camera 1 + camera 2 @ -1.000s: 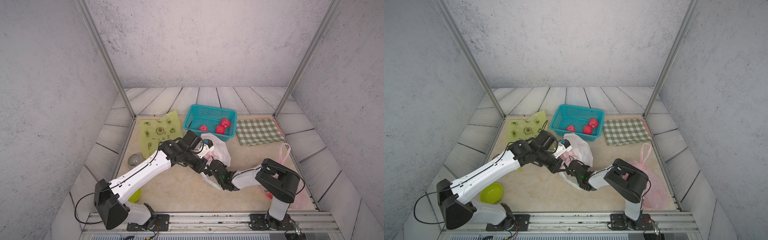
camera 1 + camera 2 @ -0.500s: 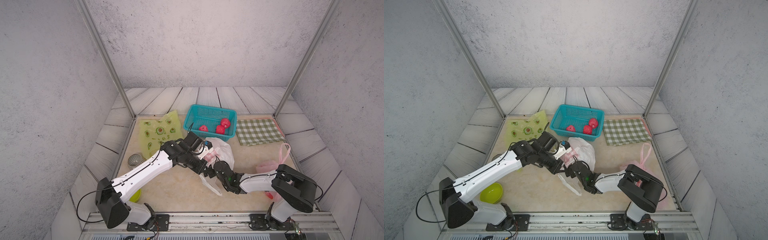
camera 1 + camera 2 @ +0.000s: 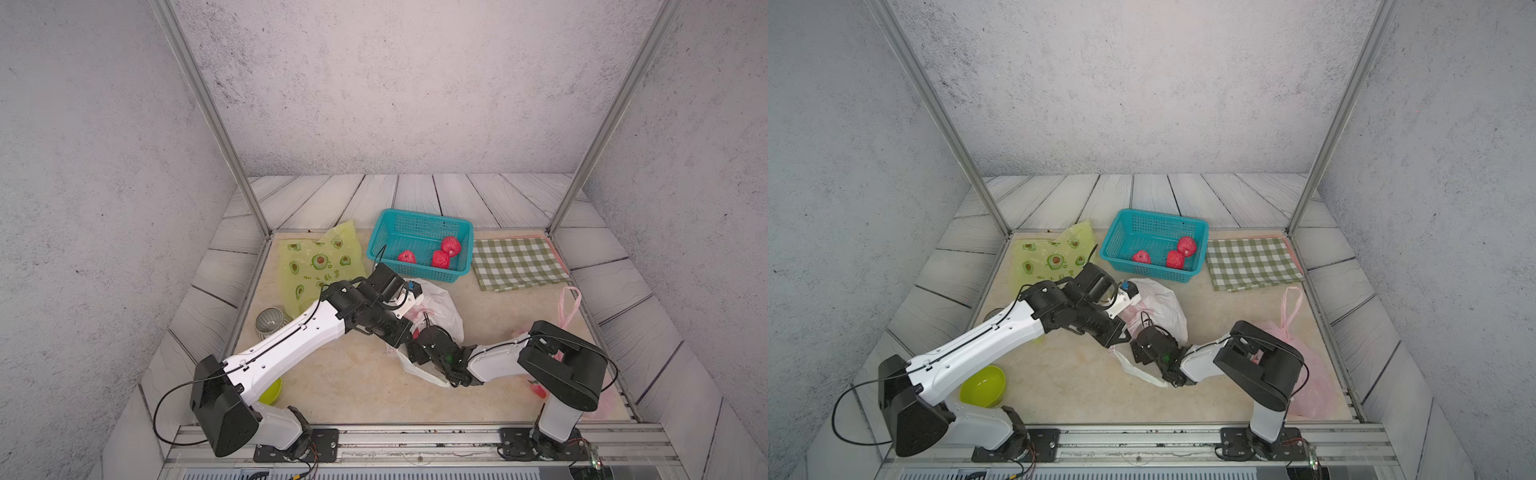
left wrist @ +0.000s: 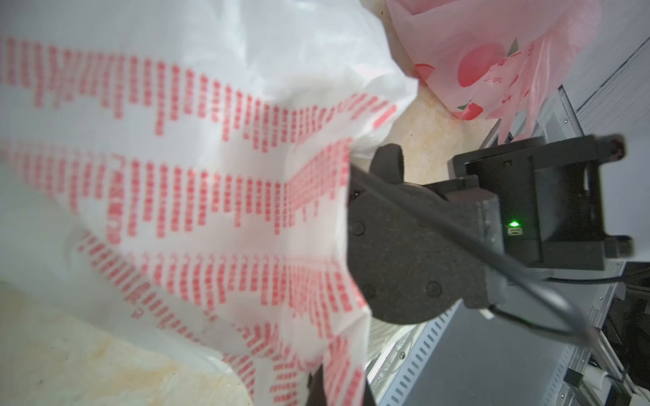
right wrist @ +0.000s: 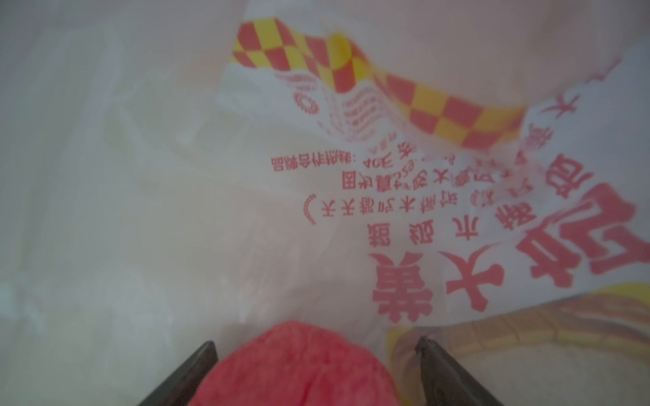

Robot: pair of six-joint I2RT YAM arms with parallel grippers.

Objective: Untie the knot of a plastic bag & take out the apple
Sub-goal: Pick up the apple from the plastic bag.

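A white plastic bag (image 3: 442, 305) with red print lies mid-table in both top views (image 3: 1165, 301); no knot shows on it. My left gripper (image 4: 339, 390) is shut on a strip of the bag's edge and holds it up. My right gripper (image 5: 316, 348) reaches inside the bag (image 5: 387, 175), open, with one finger on each side of the red apple (image 5: 299, 365). One finger (image 5: 197, 365) is close against the apple; the other (image 5: 439, 365) stands a little apart. In the top views the bag hides most of the apple and the right gripper's tips (image 3: 417, 336).
A teal basket (image 3: 424, 214) with three red fruits stands behind the bag, a green checked cloth (image 3: 519, 262) to its right. A yellow-green avocado bag (image 3: 316, 266), a grey cup (image 3: 270, 322) and a green bowl (image 3: 982, 386) are on the left. A pink bag (image 3: 1304, 374) lies behind the right arm.
My right gripper has pushed forward into the bag's mouth and around the apple, and its jaws have narrowed slightly. The left gripper has kept its hold on the bag.
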